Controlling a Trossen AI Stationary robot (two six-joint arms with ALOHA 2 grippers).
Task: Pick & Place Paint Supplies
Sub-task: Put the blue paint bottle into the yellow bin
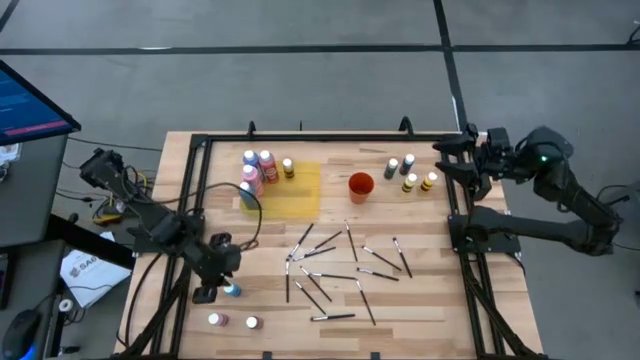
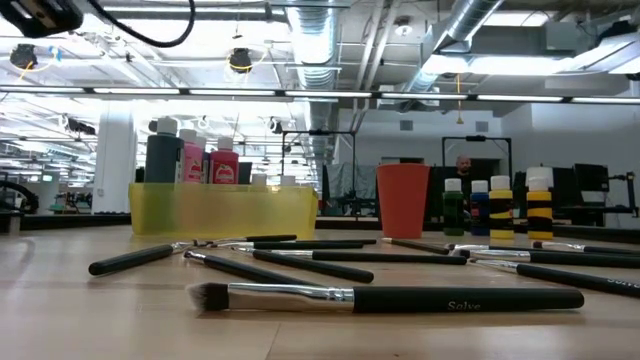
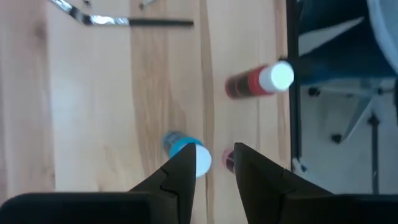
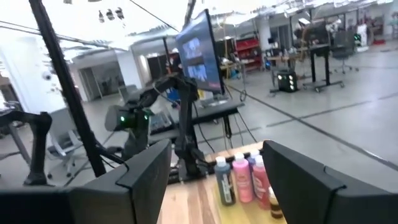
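Small paint bottles stand in a yellow tray [image 1: 290, 190] at the far left [image 1: 258, 170], and more stand to the right of the orange cup [image 1: 410, 172]. Thin dark brushes [image 1: 330, 268] lie scattered mid-table. A blue bottle [image 3: 181, 148], a mostly hidden pink one [image 3: 229, 160] and a red white-capped one [image 3: 258, 81] lie near the front left corner. My left gripper [image 3: 214, 163] hangs open above the blue and pink bottles, pointing steeply down, with nothing between its fingers. My right gripper [image 4: 217, 180] is partly open, raised at the table's far right [image 1: 452, 160].
The orange cup [image 1: 360, 185] stands right of the tray. A black frame rail [image 1: 190, 200] runs along the table's left and right sides. Two capped bottles [image 1: 232, 321] lie near the front edge. Bare wood lies between the brushes and the right rail.
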